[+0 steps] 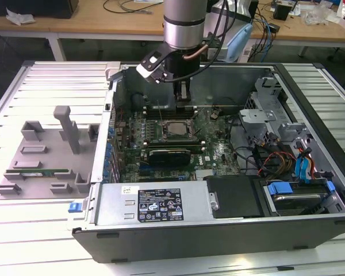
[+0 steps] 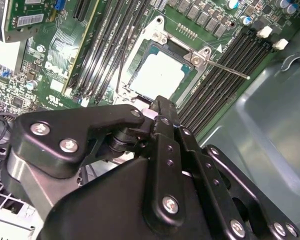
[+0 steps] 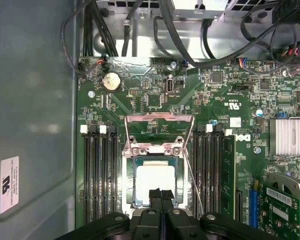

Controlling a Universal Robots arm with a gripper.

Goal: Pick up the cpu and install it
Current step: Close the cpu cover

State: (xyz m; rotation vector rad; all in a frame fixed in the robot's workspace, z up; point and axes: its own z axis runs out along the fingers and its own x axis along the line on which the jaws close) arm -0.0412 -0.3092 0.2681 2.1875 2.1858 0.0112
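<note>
The cpu (image 1: 176,129) lies flat in its socket on the green motherboard (image 1: 218,152) inside the open computer case. Its silvery top plate shows in both wrist views (image 2: 157,75) (image 3: 154,181). The socket's metal retention frame (image 3: 160,131) stands flipped open beside it, and the thin lever (image 2: 225,67) is released. My gripper (image 1: 184,102) hangs just above the socket's edge, its two black fingers pressed together with nothing between them (image 3: 160,192) (image 2: 161,104). I cannot tell whether the tips touch the chip.
A grey holder tray (image 1: 43,152) with a green memory stick (image 1: 40,171) sits at the exterior view's left. Inside the case are a black graphics card (image 1: 169,154), memory slots (image 3: 100,175), the power supply (image 1: 155,201), and drive bays with cables (image 1: 282,161).
</note>
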